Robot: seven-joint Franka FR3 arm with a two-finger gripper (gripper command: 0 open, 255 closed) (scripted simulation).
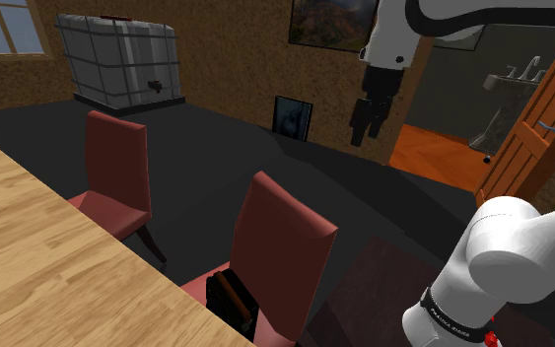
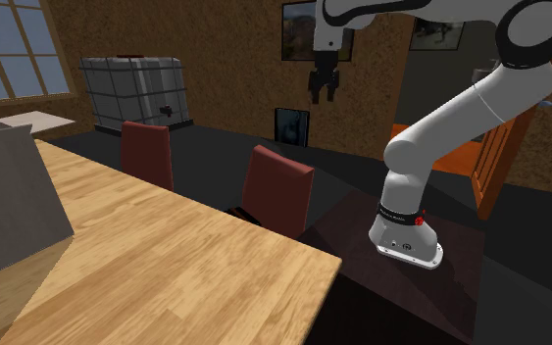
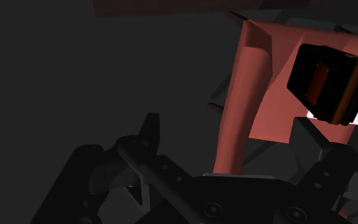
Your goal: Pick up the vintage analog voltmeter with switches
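The voltmeter [image 1: 231, 301] is a dark box with brown parts. It lies on the seat of the nearer red chair [image 1: 283, 246], close to the wooden table's edge. In the wrist view the voltmeter [image 3: 330, 83] rests on the red seat, far below and off to one side of the fingers. My black gripper [image 1: 366, 136] hangs high in the air above the dark floor, well beyond that chair. The gripper [image 2: 323, 95] stands open with nothing between its fingers; in the wrist view the gripper [image 3: 228, 124] shows its fingers apart.
A light wooden table [image 1: 38, 256] lies along the shoulder view's left. A second red chair [image 1: 115, 173] stands further along it. A caged white tank [image 1: 117, 59] and a framed picture [image 1: 292, 118] sit at the back wall. An orange door [image 1: 541, 118] is open at the right.
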